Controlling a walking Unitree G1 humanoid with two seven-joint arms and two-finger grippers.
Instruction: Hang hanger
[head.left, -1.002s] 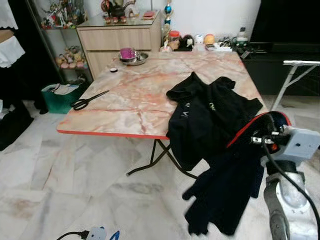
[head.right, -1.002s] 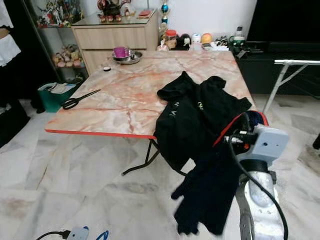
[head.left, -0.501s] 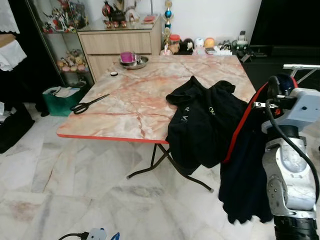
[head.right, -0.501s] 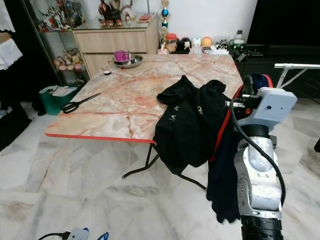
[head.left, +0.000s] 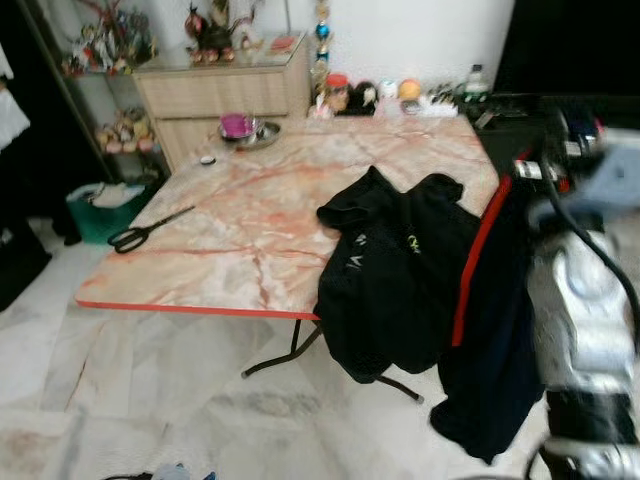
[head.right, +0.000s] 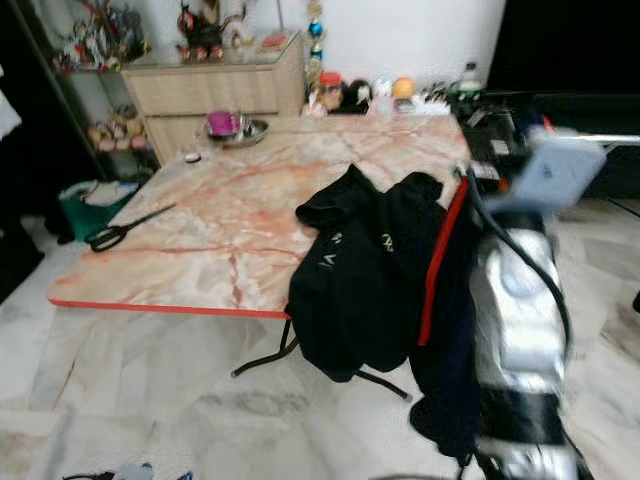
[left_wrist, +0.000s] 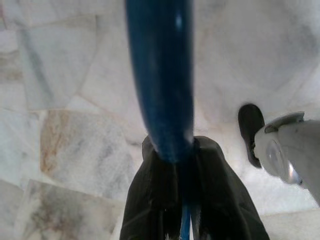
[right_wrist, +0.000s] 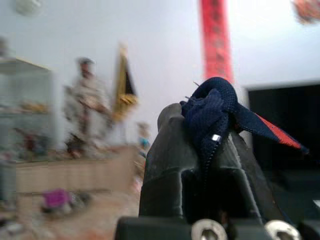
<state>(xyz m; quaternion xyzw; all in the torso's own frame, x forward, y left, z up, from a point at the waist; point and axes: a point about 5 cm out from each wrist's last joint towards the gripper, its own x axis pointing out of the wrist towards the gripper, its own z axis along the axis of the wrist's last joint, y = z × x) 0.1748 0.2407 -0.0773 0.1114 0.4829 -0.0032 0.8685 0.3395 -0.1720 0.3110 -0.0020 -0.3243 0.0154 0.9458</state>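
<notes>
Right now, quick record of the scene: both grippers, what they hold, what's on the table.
right gripper: raised beside the table, jaws shut on navy garment
navy garment: red stripe, hangs from the gripper toward the floor
left gripper: low over floor tiles, jaws shut on blue hanger
table: black jacket draped over the near edge, scissors, metal bowl
</notes>
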